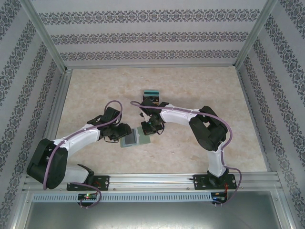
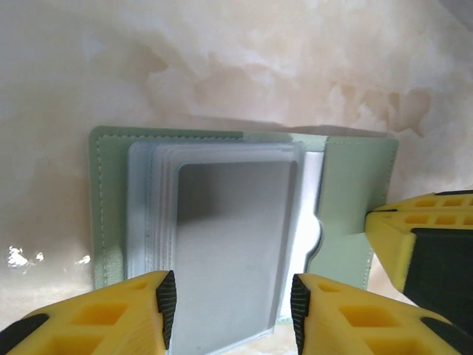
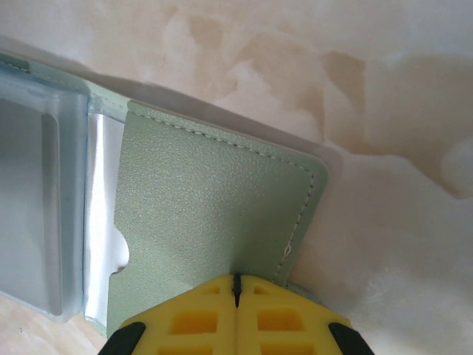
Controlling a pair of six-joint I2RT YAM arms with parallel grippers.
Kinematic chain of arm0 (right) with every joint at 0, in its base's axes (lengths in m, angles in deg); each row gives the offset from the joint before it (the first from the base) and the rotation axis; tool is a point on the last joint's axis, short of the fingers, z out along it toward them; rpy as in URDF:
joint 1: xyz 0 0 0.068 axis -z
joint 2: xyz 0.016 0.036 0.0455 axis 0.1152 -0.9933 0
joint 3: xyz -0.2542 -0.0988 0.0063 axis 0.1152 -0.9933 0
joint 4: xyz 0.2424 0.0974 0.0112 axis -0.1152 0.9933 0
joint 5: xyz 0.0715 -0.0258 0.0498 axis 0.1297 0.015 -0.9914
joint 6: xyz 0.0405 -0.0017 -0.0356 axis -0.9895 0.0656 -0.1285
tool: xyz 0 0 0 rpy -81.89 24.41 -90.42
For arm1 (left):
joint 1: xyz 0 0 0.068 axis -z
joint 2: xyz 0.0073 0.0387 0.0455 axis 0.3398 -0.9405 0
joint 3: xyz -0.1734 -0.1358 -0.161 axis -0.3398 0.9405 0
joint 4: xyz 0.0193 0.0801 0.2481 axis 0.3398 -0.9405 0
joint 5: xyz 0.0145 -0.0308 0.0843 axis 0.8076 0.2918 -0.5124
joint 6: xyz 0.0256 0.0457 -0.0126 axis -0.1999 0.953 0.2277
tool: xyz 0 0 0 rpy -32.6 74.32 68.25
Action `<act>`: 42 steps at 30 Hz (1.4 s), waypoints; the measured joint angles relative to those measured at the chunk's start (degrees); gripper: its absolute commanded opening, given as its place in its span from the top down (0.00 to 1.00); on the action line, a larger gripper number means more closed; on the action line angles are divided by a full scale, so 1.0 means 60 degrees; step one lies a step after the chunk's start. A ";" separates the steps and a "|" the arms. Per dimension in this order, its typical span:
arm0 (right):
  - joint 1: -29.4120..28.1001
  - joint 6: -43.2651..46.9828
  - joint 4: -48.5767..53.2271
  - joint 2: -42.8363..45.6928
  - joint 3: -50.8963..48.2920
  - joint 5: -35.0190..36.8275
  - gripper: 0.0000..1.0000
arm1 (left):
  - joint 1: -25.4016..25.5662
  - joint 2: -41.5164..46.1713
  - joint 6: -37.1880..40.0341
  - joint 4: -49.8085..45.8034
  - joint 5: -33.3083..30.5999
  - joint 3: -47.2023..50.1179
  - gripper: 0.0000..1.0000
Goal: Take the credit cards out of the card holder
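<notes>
- Card holder [image 1: 129, 141]: open flat on the table [image 1: 214, 95], near middle, between my grippers; long axis left to right, green flap [image 3: 207, 200] rightward.
- My left gripper [image 2: 230, 310]: fingers spread over the clear sleeves [image 2: 229, 244].
- My right gripper [image 3: 236, 285]: fingers pressed together, tips on the flap.

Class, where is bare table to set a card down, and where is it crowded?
Free: table left of the left arm; right of the right arm; along the back wall. Crowded: centre, card holder under left gripper and right gripper.

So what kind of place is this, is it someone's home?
Probably a lab robot test cell, not a home: a silver aluminium frame carries two black-and-white robot arms, and floral patterned wall panels box in a beige marble-look tabletop.
</notes>
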 measured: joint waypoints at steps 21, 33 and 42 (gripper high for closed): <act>0.0000 -0.0004 0.0000 0.0000 0.0000 -0.0004 0.95 | 0.0069 -0.0739 0.0033 0.0452 0.0368 0.0004 0.54; 0.0000 -0.0004 -0.0004 0.0000 0.0000 -0.0004 0.95 | 0.0131 -0.0619 -0.0007 0.0987 0.0710 0.0095 0.16; 0.0000 -0.0007 -0.0033 0.0000 -0.0018 -0.0004 0.95 | 0.0131 -0.0528 -0.0018 0.1191 0.0794 0.0240 0.21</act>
